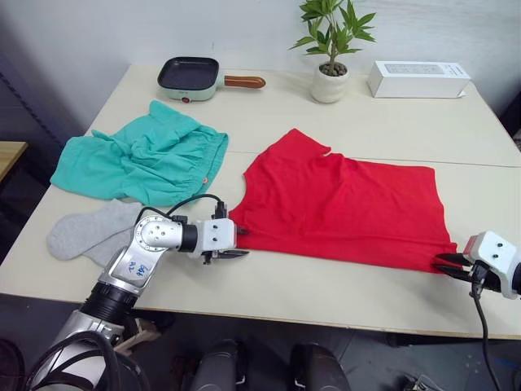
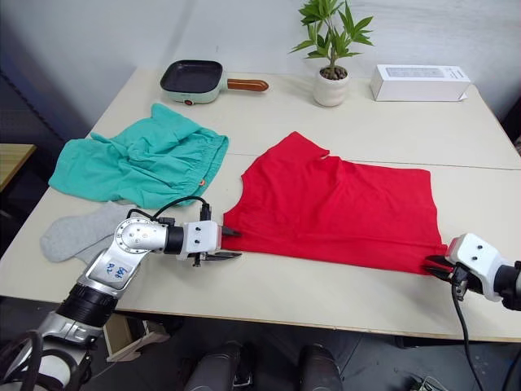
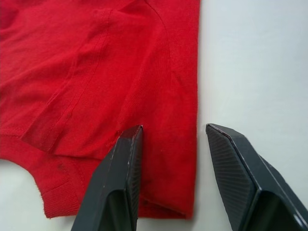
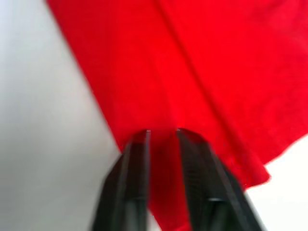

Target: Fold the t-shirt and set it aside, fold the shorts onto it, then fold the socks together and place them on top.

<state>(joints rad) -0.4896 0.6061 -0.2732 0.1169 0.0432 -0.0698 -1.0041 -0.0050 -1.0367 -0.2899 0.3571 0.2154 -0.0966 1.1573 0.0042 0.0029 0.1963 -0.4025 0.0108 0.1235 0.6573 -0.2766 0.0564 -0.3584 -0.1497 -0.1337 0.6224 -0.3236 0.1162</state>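
The red t-shirt (image 1: 342,204) lies partly folded in the middle of the table, a sleeve pointing to the far side. At its near left corner my left gripper (image 1: 242,243) is open, one finger resting on the cloth and the other on bare table beside the shirt's edge (image 3: 192,144). My right gripper (image 1: 440,265) is at the near right corner, its fingers closed narrowly with a strip of red hem (image 4: 163,159) between them. The teal shorts (image 1: 138,159) lie crumpled at the left. The grey socks (image 1: 89,232) lie side by side in front of them, by my left arm.
A small pan (image 1: 189,77) with a wooden handle, a potted plant (image 1: 330,49) and a white box (image 1: 418,79) stand along the far edge. The table (image 1: 326,301) has bare room in front of the shirt and at the far right.
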